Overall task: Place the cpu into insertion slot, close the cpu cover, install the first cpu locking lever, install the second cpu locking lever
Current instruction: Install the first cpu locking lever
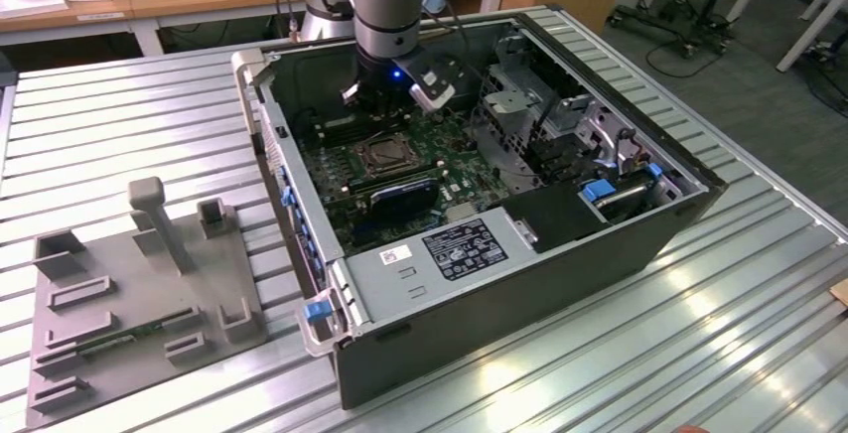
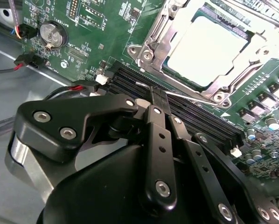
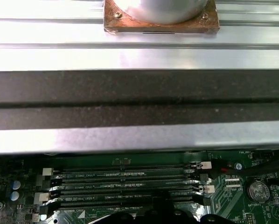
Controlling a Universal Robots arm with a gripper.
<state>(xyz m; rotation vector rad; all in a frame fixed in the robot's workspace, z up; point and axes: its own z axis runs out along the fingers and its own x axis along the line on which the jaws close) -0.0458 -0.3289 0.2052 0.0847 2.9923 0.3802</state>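
The cpu [image 2: 205, 46] lies seated in the insertion slot [image 1: 384, 153] on the green motherboard, its pale metal top showing. The cpu cover [image 2: 153, 32] lies flat around it as a silver frame. A thin wire locking lever [image 2: 191, 98] runs along the socket edge nearest the memory slots. My gripper [image 2: 156, 93] is shut with nothing between its black fingers [image 2: 159, 140]. Its tips hover over the memory slots, right beside that lever. In the exterior view my gripper [image 1: 375, 107] hangs inside the open case, just behind the socket.
Long black memory slots [image 3: 125, 186] lie beside the socket. A coin battery [image 2: 52, 33] and red and black wires [image 2: 74, 87] sit near the case wall. The open computer case [image 1: 438, 264] stands on a ribbed metal table, with a grey fixture plate [image 1: 133, 294] at the exterior view's left.
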